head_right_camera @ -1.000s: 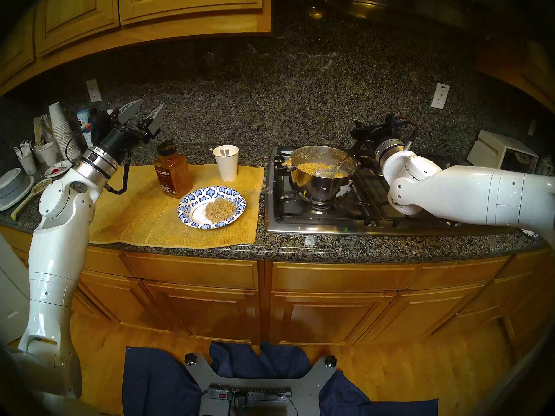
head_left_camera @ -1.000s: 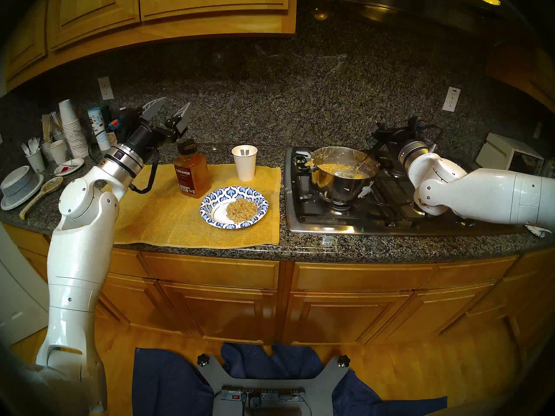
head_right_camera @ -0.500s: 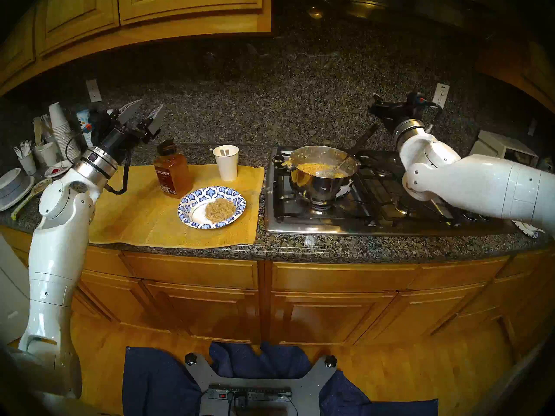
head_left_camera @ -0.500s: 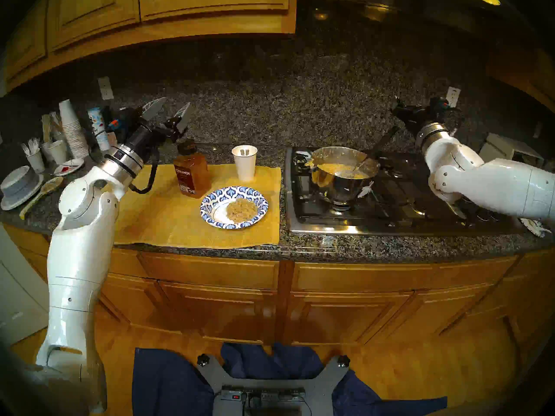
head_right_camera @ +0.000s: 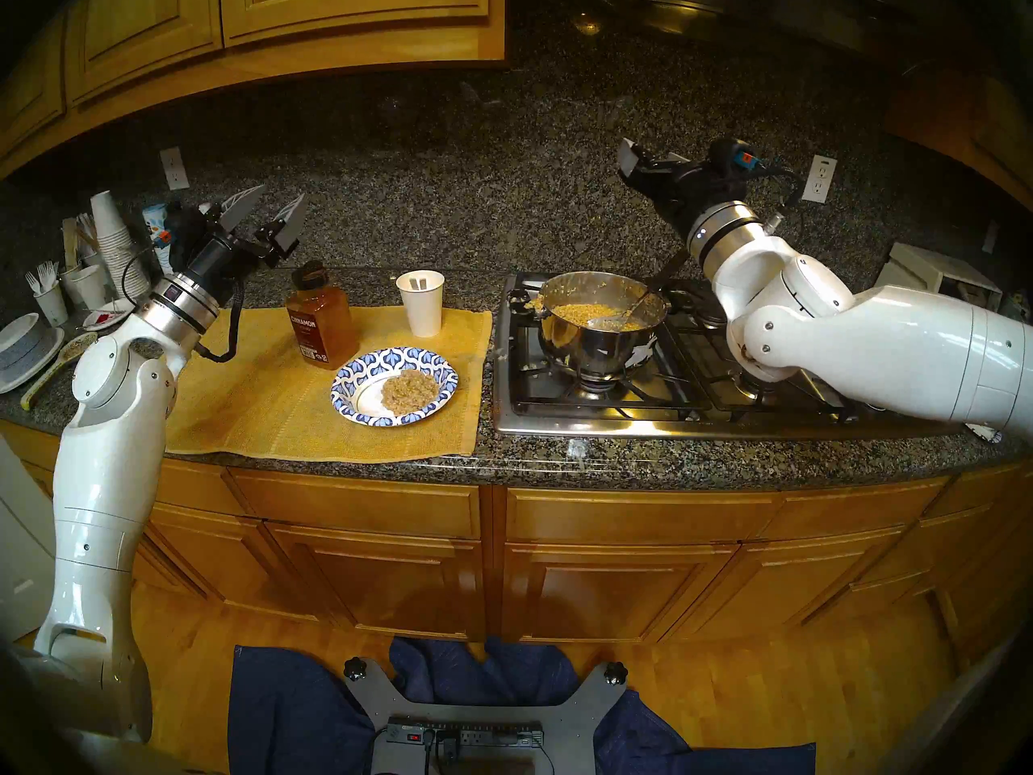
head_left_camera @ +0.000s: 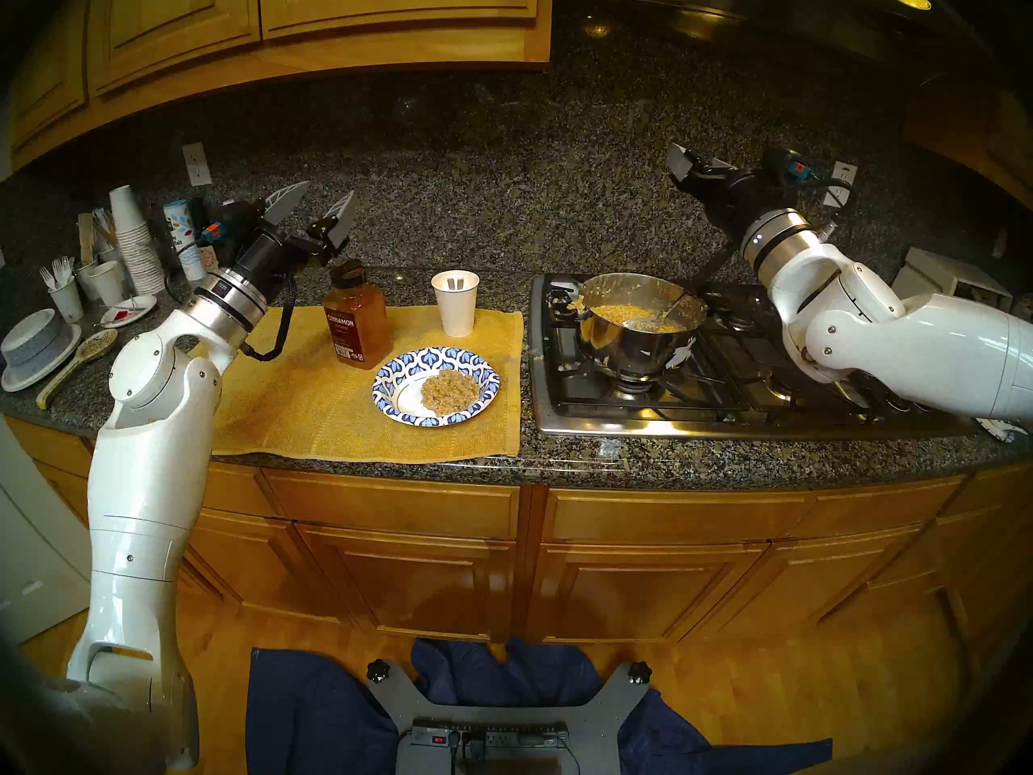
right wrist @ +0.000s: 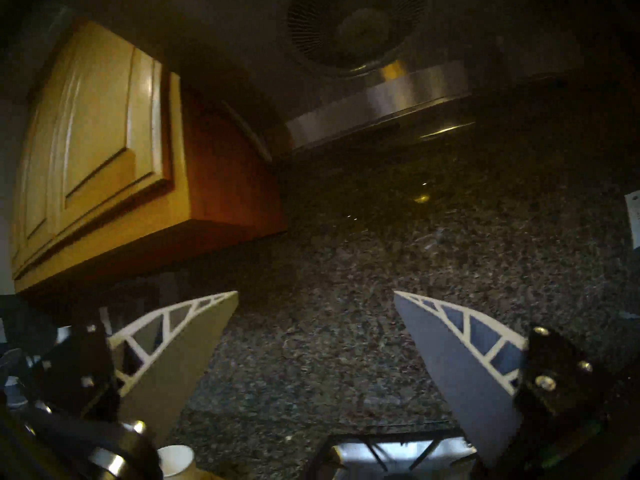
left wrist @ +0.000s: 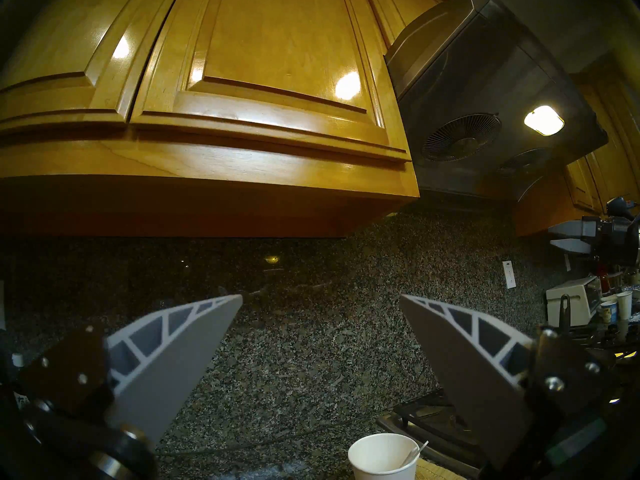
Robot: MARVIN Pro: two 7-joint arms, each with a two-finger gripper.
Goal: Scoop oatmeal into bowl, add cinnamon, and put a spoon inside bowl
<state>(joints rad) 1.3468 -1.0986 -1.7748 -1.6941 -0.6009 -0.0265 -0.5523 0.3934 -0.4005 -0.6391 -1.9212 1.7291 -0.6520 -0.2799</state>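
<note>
Oatmeal, one serving: lumpy tan-beige mush heaped at the 4 o'clock side of the bowl's floor. More of it, yellower, fills the pot on the stove.

Bowl, one: shallow round paper, rim printed with blue-and-white leaves, white centre partly bare. It sits on the yellow cloth, towards the cloth's 3 o'clock edge, on the bench.

Cinnamon, one bottle: tall clear plastic, orange-brown powder, dark brown cap, brown label lettered CINNAMON. Upright on the cloth at 11 o'clock from the bowl, close but apart.

Spoons, two slim white handles seen leaning in the paper cup; the spoons' scoop ends are hidden. The cup stands upright at 12 o'clock from the bowl, at the cloth's far edge.

Ladle, one: metal, dark handle, scoop resting in the pot, handle slanting up towards 2 o'clock.

Left gripper, one: raised above the bench at 10 o'clock from the cinnamon, fingers spread wide, nothing between them.

Right gripper, one: raised above the stove at 1 o'clock from the pot, fingers spread wide, nothing between them.
</note>
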